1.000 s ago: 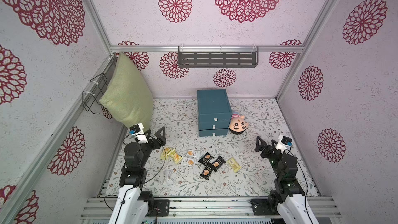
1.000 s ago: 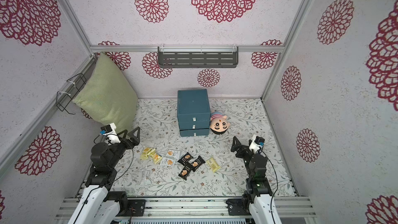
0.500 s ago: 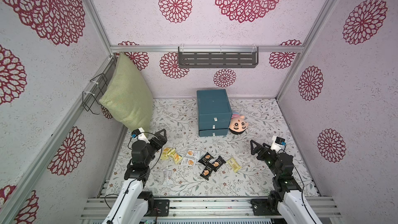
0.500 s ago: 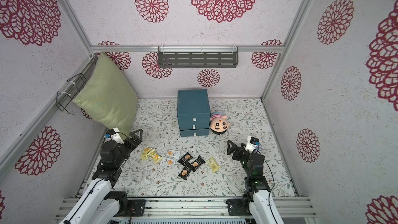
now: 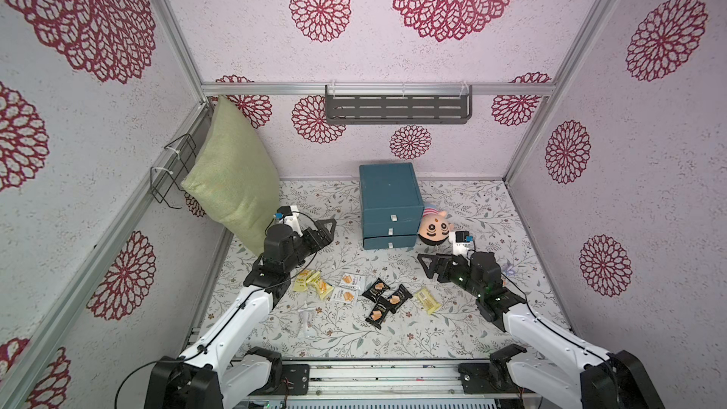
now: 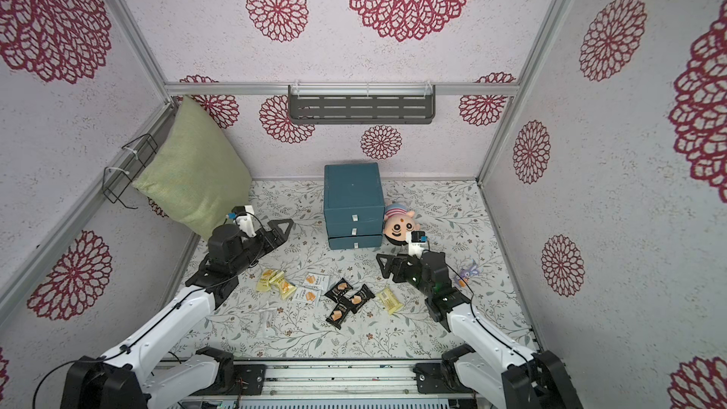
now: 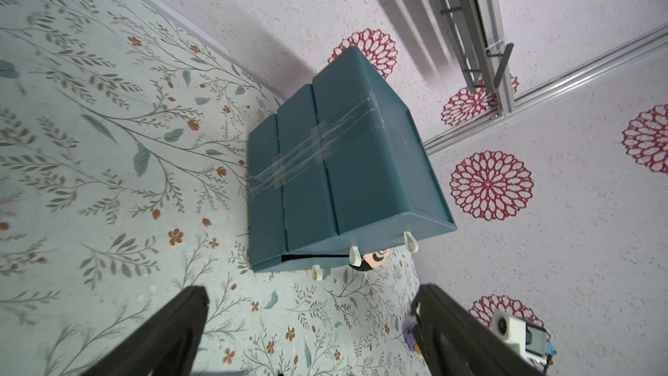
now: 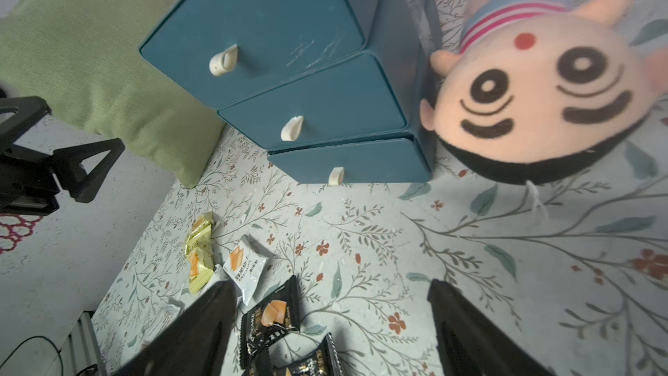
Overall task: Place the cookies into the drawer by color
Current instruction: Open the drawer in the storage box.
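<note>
Jaws standing spread, both empty. Lying unsorted on floral-print table [image 5: 440,334]: flat black, yellow and white cookie packets [image 5: 395,298]. Awaiting opening: dark teal three-drawer chest [image 5: 389,194].

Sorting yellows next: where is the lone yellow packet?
In both top views the yellow packet lies on the mat, just right of the black packets, near the right pincer.

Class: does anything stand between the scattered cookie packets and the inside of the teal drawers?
Yes: all three fronts of the drawer look shut. The mat between it and the cookies is bare.
</note>
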Robot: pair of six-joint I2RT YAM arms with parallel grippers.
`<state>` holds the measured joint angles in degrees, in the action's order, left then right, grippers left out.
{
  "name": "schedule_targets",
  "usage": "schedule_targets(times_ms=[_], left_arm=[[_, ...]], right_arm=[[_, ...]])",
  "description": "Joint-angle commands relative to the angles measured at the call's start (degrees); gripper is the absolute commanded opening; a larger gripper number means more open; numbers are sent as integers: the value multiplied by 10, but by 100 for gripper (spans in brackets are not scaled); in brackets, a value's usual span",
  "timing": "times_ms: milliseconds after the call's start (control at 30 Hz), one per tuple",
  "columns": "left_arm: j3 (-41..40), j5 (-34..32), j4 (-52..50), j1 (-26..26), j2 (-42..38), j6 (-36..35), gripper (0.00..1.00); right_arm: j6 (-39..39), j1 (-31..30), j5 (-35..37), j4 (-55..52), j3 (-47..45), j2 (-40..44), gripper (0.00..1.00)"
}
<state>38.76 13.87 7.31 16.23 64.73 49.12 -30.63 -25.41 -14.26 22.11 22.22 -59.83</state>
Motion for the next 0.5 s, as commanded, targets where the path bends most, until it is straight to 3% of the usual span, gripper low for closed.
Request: schedule_targets(times_ms=[0,133,467], left_arm=[[49,16,-45,27,48,-30,97],[107,33,-66,42,104,-30,97],[301,88,-176,48,230,-46,97]], right_arm=[[-8,-27,39,-2,45,-31,85],[-51,-49,50,23,75,-75,76],[-150,-83,84,58,169,-159,67]])
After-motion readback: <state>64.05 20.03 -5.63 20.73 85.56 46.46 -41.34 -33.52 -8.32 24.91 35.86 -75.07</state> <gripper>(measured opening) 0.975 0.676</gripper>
